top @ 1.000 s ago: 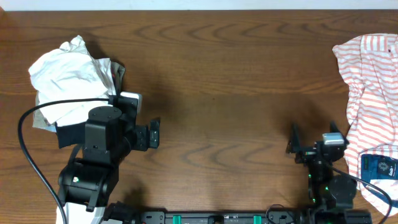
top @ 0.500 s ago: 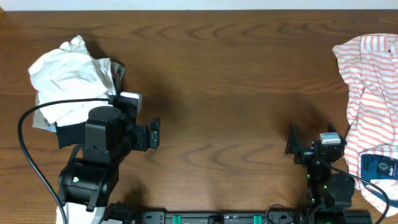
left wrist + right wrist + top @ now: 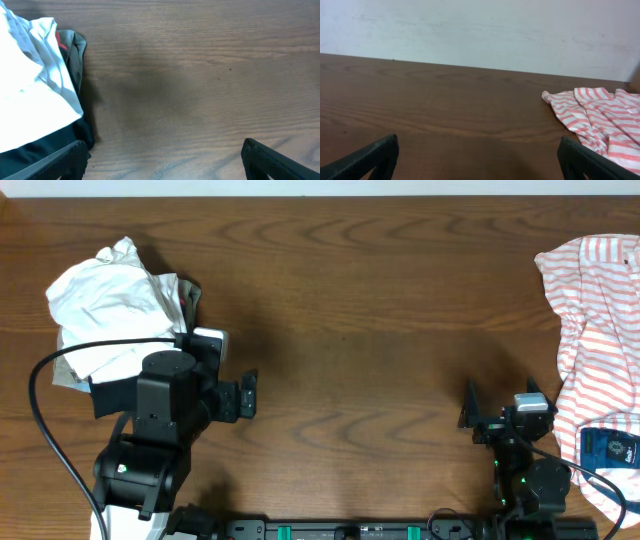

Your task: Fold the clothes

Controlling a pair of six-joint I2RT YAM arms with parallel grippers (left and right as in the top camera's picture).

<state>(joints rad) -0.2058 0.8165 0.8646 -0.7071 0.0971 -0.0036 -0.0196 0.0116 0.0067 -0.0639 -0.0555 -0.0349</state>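
The crumpled orange-and-white striped shirt (image 3: 595,330) is lying at the right edge of the brown wooden table (image 3: 380,310), partly running out of view. A heap of crumpled white cloth (image 3: 105,305) is lying at the far left, over a dark grey-green garment (image 3: 76,45).

Nothing is being spread flat yet, so trouble is probably being invited by any blind grab. Several layers of the striped shirt could be pinched together, or the shirt could be dragged off the table's right edge. The dark garment could also be lifted along with the white heap, since the two are touching.

The left gripper (image 3: 245,396) is being held wide open just right of the white heap, and nothing is being gripped. The right gripper (image 3: 502,398) is likewise being held wide open near the shirt's left border, empty and touching nothing.
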